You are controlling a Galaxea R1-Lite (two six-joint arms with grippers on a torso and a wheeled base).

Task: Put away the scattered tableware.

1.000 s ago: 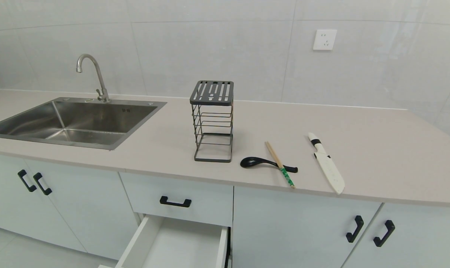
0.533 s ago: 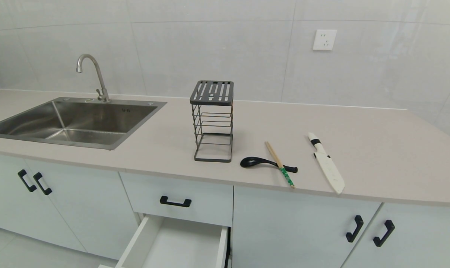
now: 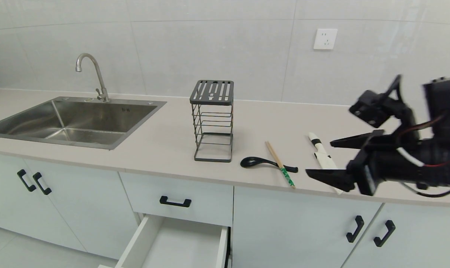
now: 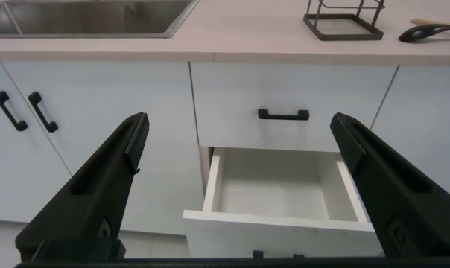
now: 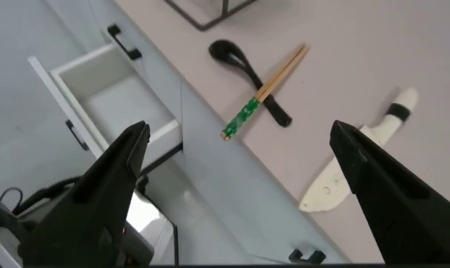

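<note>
On the counter's front right lie a black spoon (image 3: 264,162), a pair of wooden chopsticks (image 3: 280,165) with green ends crossing its handle, and a white knife (image 3: 323,154). My right gripper (image 3: 319,158) hangs open above the counter edge, over the knife's blade. From the right wrist view, that gripper (image 5: 238,132) looks down on the spoon (image 5: 243,63), chopsticks (image 5: 266,89) and knife (image 5: 359,167). My left gripper (image 4: 238,119) is open, low in front of the cabinets, facing the open white drawer (image 4: 277,221).
A dark wire rack (image 3: 212,121) stands upright mid-counter, left of the spoon. The steel sink (image 3: 72,123) with its tap is at the far left. The pulled-out drawer (image 3: 132,245) juts from the cabinet below the rack. Bare counter stretches behind the knife.
My right arm has come into the head view from the right, its open gripper now over the knife. The tableware has not moved.
</note>
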